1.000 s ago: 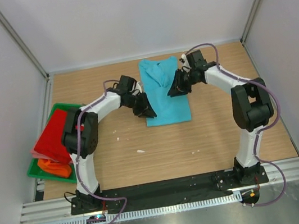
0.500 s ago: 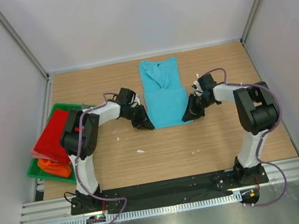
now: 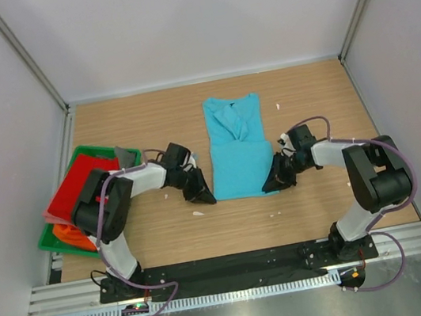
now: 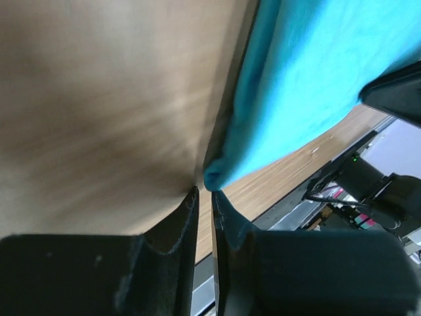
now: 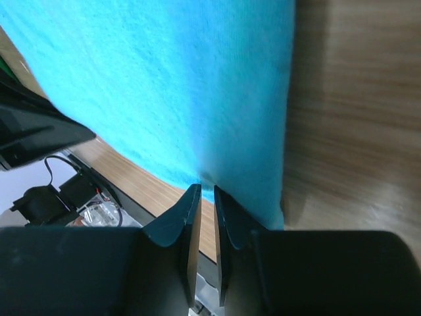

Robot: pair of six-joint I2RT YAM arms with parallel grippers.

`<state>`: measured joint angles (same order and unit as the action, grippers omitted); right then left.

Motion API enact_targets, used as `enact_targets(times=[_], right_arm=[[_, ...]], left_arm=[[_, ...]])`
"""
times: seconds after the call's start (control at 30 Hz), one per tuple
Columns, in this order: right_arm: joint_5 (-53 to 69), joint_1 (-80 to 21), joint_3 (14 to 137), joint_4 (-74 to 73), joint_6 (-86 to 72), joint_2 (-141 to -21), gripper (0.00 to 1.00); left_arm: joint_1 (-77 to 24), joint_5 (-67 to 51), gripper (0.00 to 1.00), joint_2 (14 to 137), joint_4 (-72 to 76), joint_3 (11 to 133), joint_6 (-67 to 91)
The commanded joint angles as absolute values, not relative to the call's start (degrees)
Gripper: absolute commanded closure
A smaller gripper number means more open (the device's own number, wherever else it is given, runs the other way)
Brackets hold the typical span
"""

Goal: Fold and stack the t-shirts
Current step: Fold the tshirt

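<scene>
Compared with one second ago, my left claw and right claw sit nearer 6 o'clock, with the turquoise t-shirt dragged along the surface. Each claw, nearly closed, pinches a near hem corner. The shirt extends from them toward 12 o'clock.

No text, number, brand or sign can be read in any of the views. The turquoise t-shirt shows plain cloth with no print that I can make out, and the green tray carries no label that is visible. The small lit parts at the arm bases are too small to read.
</scene>
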<state>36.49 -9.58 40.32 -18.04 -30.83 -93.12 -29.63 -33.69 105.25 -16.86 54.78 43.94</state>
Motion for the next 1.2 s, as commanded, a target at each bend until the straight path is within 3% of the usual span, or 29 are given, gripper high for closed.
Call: enact_targets(times=[0.0,0.1,0.2,0.27,0.3,0.4,0.43,0.8,1.17], right_arm=[[31.29,-9.49,37.62,-20.57,-28.92,-91.76,0.79],[31.73,-9.49,38.93,-21.27,-27.95,-92.2,0.78],[29.54,-9.49,42.35,-26.0,-27.86,-88.61,0.71],[24.56,-9.41,43.41,-31.8,-29.09,-84.92,0.64],[22.61,-9.49,44.03,-33.56,-29.7,-80.38,0.55],[16.88,-9.49,43.08,-38.23,-32.16,-72.54,0.38],[16.53,-9.41,42.54,-38.32,-32.52,-70.94,0.37],[15.56,-6.86,33.5,-31.38,-40.69,-61.88,0.33],[20.13,-1.67,29.44,-25.05,-40.52,-64.95,0.41]], left_arm=[[-32.68,-26.02,0.85,101.97,-20.22,49.32,44.73],[-35.24,-25.05,0.84,97.57,-20.13,47.47,47.45],[-36.65,-23.48,0.73,91.07,-20.56,46.5,50.61],[-36.74,-22.33,0.65,85.55,-22.05,46.32,51.85],[-36.74,-21.63,0.57,83.86,-22.67,46.23,52.73],[-36.74,-19.87,0.46,80.87,-23.29,46.32,54.31],[-36.74,-19.78,0.45,80.77,-22.94,46.67,54.84],[-37.35,-20.83,0.49,87.89,-6.25,43.34,74.52],[-41.13,-15.82,0.49,92.81,2.02,39.82,89.28]])
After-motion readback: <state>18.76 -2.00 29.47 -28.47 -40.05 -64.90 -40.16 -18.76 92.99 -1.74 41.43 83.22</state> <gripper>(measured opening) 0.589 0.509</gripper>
